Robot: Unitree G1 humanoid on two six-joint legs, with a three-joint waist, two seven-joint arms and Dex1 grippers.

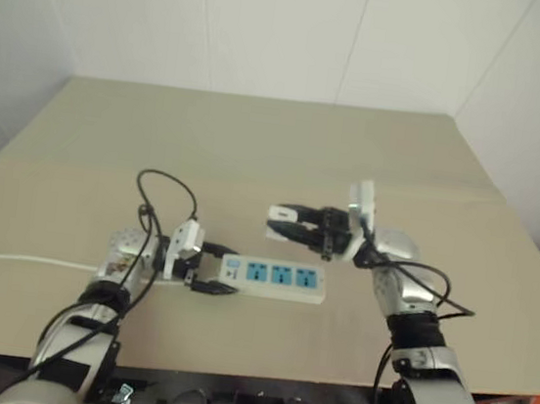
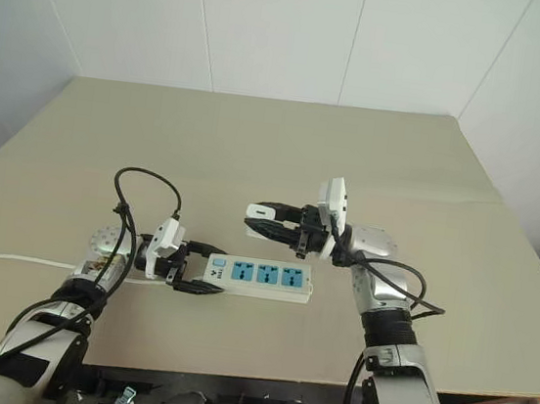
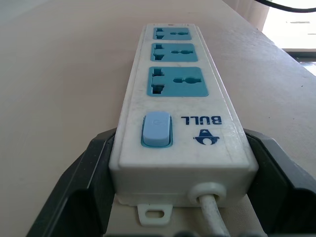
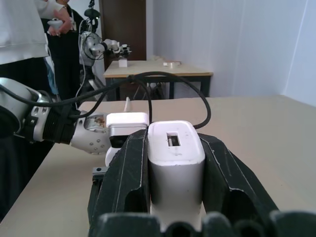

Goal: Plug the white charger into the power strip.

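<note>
The power strip (image 1: pixel 280 277) lies flat on the beige table, its three blue sockets facing up. My left gripper (image 1: pixel 220 271) is shut on its switch end, one black finger against each long side; the left wrist view shows the power strip (image 3: pixel 177 98) and its blue switch (image 3: pixel 156 129) between those fingers. My right gripper (image 1: pixel 282 221) hovers above the table just behind the strip and points left. It is shut on the white charger (image 4: pixel 176 158), which stands between its two black fingers. The prongs are hidden.
The strip's thin white cord (image 1: pixel 7 255) runs left off the table (image 1: pixel 258 141). Black cables loop above both wrists. In the right wrist view a person (image 4: pixel 29 29) stands past the table's left side, with another table (image 4: pixel 158 69) behind.
</note>
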